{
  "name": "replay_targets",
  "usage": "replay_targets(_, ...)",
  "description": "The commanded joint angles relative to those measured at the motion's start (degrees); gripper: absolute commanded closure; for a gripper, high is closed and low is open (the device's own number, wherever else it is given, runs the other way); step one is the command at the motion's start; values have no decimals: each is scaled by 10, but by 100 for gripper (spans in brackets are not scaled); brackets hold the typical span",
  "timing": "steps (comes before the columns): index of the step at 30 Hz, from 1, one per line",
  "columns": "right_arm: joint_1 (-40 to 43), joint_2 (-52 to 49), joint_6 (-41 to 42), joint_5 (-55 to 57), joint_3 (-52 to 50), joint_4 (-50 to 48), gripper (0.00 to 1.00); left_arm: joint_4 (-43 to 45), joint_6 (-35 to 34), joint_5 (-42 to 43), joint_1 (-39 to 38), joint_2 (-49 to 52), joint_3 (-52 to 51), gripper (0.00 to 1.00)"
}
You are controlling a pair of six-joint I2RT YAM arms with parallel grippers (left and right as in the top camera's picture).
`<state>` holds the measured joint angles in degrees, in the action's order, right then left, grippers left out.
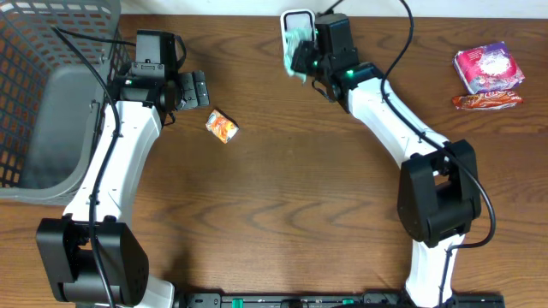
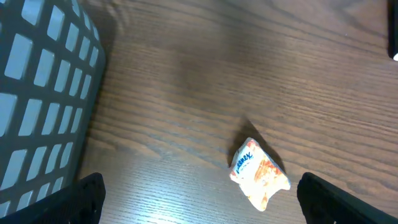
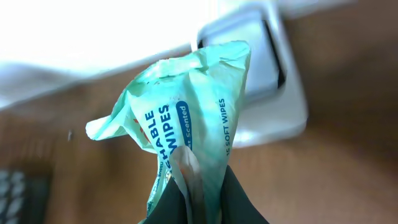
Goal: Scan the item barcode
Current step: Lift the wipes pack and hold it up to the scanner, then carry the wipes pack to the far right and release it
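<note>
At top centre, the right pincer point(image 3: 198, 190) clamps the wipes pack point(image 3: 180, 118) at the scanner point(image 3: 277, 87); scanning looks underway, while the left pincer point(image 1: 193, 88) gapes, empty.

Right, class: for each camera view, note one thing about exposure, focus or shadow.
Overhead: even light, sharp across the table. Left wrist: the orange packet is crisp, with a soft shadow just above it in frame. Right wrist: the top is blown out white; the wipes pack reads clearly, while the white scanner behind it is blurred.
</note>
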<state>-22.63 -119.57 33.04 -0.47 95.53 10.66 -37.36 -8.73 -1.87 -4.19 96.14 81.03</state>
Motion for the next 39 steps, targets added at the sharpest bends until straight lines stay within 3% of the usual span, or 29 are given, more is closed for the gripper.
replay_targets(1,-7,11,-112,118,15,-61,99,-1,5,-5,3,5,-2,2)
replay_targets(15,-10,-138,-210,156,15,-363,99,-1,5,-5,3,5,-2,2)
replay_targets(33,14,-153,-209,151,15,-312,99,-1,5,-5,3,5,-2,2)
replay_targets(39,15,-153,-209,152,16,-337,99,-1,5,-5,3,5,-2,2)
